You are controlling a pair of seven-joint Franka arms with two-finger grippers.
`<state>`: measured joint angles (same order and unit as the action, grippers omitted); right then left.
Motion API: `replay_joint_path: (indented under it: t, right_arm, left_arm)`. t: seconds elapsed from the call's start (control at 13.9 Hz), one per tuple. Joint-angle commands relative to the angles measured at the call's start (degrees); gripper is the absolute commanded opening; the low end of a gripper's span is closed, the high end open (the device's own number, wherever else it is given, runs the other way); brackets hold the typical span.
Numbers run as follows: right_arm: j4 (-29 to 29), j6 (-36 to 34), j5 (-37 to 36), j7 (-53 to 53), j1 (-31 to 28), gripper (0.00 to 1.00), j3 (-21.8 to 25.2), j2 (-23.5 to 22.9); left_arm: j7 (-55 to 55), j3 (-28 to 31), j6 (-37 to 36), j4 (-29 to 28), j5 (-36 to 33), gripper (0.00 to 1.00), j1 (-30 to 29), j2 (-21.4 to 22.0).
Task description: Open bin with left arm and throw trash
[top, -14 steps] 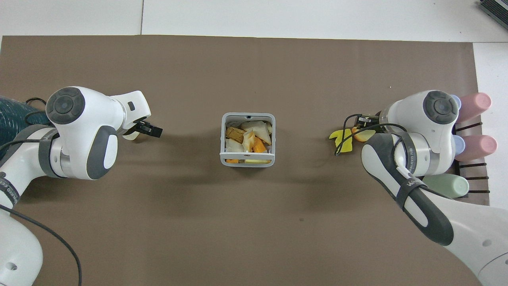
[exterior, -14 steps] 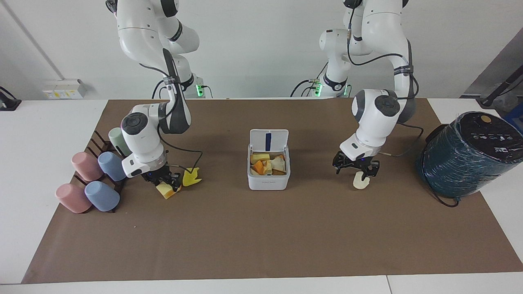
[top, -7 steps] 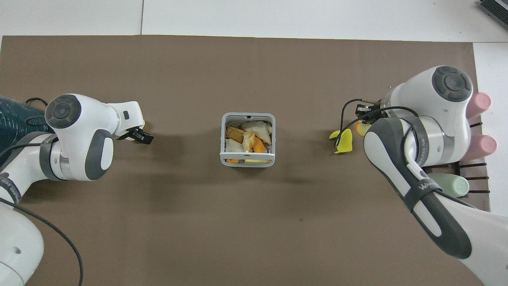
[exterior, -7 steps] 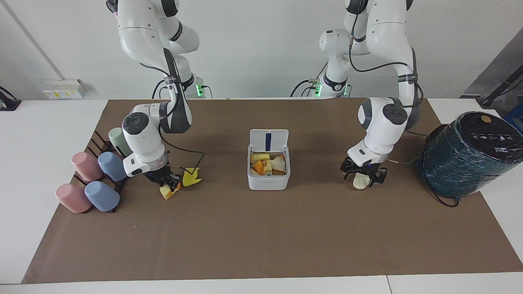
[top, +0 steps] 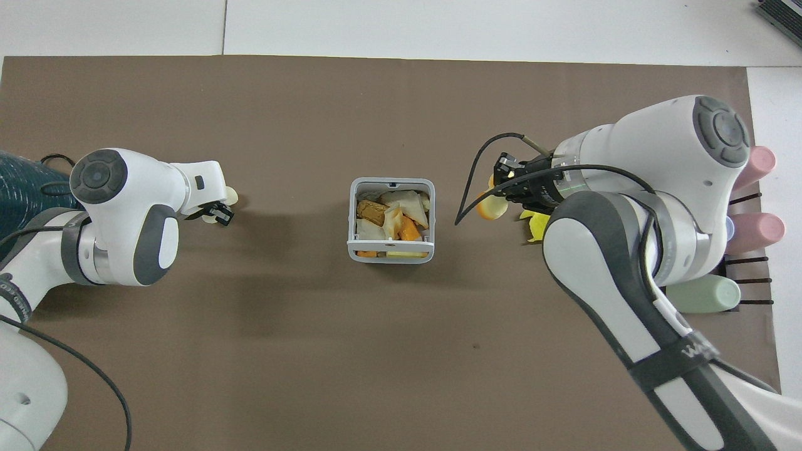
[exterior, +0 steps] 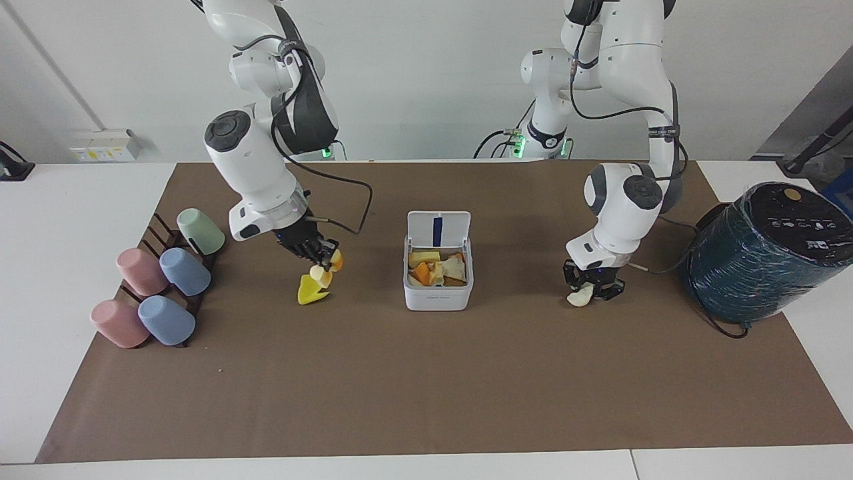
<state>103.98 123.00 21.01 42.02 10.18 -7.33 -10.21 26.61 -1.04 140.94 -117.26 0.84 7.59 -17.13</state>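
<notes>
Trash is looking light and spongy, so a soft pinch across the middle should be holding each piece without crushing it. At centre frame in both views, the bin (exterior: 438,280) is sitting with its hinged lid (exterior: 438,229) standing open, already holding yellow and orange scraps. Left of centre in the facing view, the right gripper (exterior: 318,255) is pinching the pale wedge (exterior: 326,265) in the air above the bright yellow scrap (exterior: 310,291). Right of centre, the left gripper (exterior: 594,283) is clamping the cream lump (exterior: 577,298) low against the brown mat (exterior: 426,400).
</notes>
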Motion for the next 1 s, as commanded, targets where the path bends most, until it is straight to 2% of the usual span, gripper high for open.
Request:
replay_joint_path:
  t: [0.0, 0.14, 0.29, 0.36, 0.43, 0.5, 0.57, 0.79, 0.93]
  right_arm:
    - [0.3, 6.2, 1.8, 10.8, 4.8, 0.0, -0.8, -1.2]
    - [1.3, 11.5, 1.8, 15.5, 8.4, 0.0, -0.8, -2.6]
    - [2.4, 14.0, 1.8, 16.3, 9.8, 0.0, -0.8, -3.6]
    - [2.8, 15.0, 1.8, 16.3, 9.9, 0.1, -0.8, -3.9]
    - [3.0, 15.7, 1.8, 16.3, 10.0, 0.36, -0.8, -4.2]
    - [3.0, 15.9, 1.8, 16.3, 10.0, 0.73, -0.8, -4.2]
    - [3.0, 15.9, 1.8, 16.3, 10.2, 1.0, -0.8, -4.2]
    - [2.6, 16.1, 1.7, 16.4, 11.4, 1.0, -0.8, -4.3]
    - [2.1, 16.0, 1.7, 16.5, 11.5, 1.0, -0.8, -4.2]
  left_arm:
    - [0.3, -0.2, -3.6, 2.6, -1.3, 0.0, 0.0, 1.0]
    - [0.1, -0.4, -5.1, 4.7, -1.0, 0.0, 0.3, 1.6]
    - [-0.1, -1.0, -6.4, 7.0, -0.6, 0.0, 0.8, 1.9]
    - [-0.2, -1.6, -7.4, 8.1, 0.3, 0.0, 0.8, 1.9]
    - [-0.2, -1.9, -8.3, 9.0, 2.4, 0.0, 0.8, 2.0]
    - [-0.3, -3.1, -9.3, 9.9, 4.9, 0.0, 0.8, 2.3]
    - [-0.4, -4.2, -10.3, 10.9, 6.7, 0.0, 0.8, 2.5]
    - [-0.7, -5.1, -13.3, 15.1, 12.6, 0.0, 1.8, 2.0]
    - [-0.8, -5.2, -12.8, 15.2, 15.0, 0.0, 3.5, 2.0]
